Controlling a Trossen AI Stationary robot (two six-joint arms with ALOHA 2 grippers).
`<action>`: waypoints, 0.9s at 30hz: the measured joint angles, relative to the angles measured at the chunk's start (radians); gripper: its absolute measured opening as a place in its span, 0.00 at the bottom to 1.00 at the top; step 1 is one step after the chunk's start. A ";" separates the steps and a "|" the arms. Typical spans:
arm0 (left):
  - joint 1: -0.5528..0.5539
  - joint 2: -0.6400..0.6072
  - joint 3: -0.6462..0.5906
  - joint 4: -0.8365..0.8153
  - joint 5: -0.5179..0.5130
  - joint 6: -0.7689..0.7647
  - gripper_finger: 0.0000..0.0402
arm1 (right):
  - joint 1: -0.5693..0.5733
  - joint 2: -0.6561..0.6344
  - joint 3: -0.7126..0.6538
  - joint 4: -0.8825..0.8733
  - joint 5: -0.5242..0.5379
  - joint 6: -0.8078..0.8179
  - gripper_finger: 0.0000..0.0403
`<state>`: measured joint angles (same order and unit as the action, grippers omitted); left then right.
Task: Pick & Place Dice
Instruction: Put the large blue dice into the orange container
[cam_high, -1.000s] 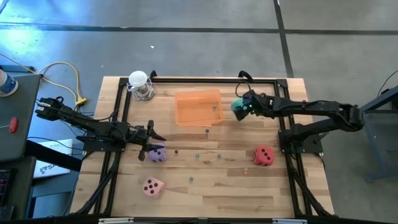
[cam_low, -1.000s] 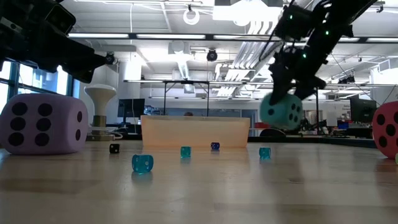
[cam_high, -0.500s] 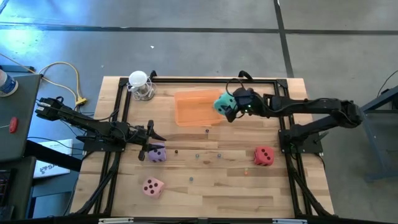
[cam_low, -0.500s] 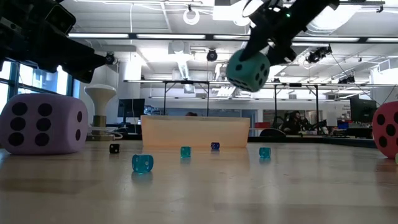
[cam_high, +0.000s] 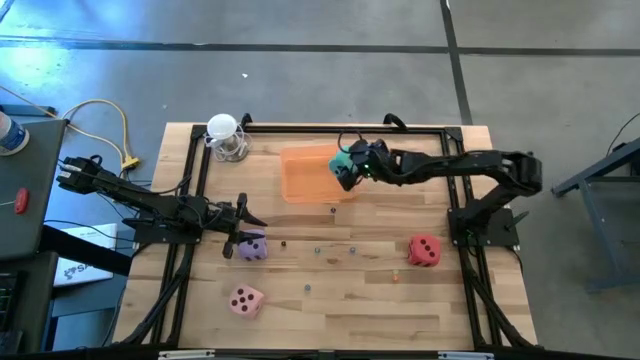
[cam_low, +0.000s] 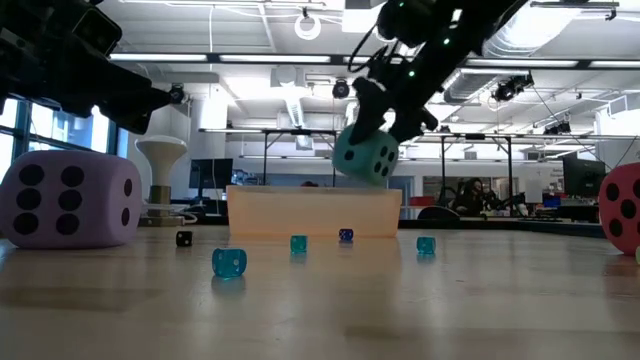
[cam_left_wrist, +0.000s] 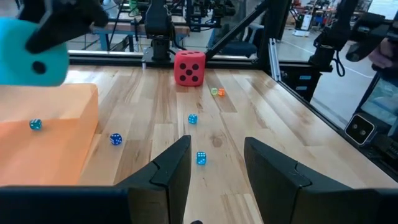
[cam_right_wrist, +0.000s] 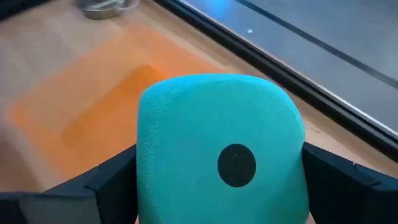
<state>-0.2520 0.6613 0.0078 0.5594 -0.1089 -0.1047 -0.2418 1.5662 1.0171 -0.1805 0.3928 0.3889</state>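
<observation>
I have the right gripper (cam_high: 347, 166) clenched on the teal die (cam_high: 343, 162), holding it in the air over the right part of the orange tray (cam_high: 305, 178). From table height the teal die (cam_low: 365, 155) hangs just above the tray's near wall (cam_low: 315, 213), clear of it, with several dark pips facing me. Through the right wrist camera the die (cam_right_wrist: 221, 146) sits squeezed between the 2 dark fingers (cam_right_wrist: 71, 190), 1 pip showing, and the tray (cam_right_wrist: 93, 106) lies below it.

The left gripper (cam_high: 243, 215) waits well above the left side of the table (cam_high: 340, 290), partly over the purple die (cam_high: 251, 247). In its wrist camera the 2 fingers (cam_left_wrist: 171, 171) stand apart with nothing between them.

The purple die (cam_low: 68, 198) rests on the wood, big in the low camera's foreground. The pink die (cam_high: 245, 299) lies nearer the front edge on the left. The red die (cam_high: 423, 251) sits on the right side, well apart from the others. Small beads (cam_left_wrist: 201, 158) are scattered on the wood between the tray and the front, and 1 blue bead (cam_left_wrist: 35, 124) lies inside the tray.
</observation>
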 joint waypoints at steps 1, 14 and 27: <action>0.000 0.000 0.000 0.000 0.000 0.000 0.36 | -0.004 0.017 0.010 0.004 0.016 0.000 0.84; 0.000 0.000 0.000 -0.006 0.000 0.000 0.36 | -0.009 0.162 0.090 0.006 0.124 0.006 0.89; 0.000 0.000 0.000 -0.006 0.000 0.000 0.36 | -0.010 0.162 0.090 0.017 0.125 -0.001 0.97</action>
<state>-0.2518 0.6613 0.0078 0.5533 -0.1089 -0.1047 -0.2516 1.7279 1.1069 -0.1637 0.5179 0.3878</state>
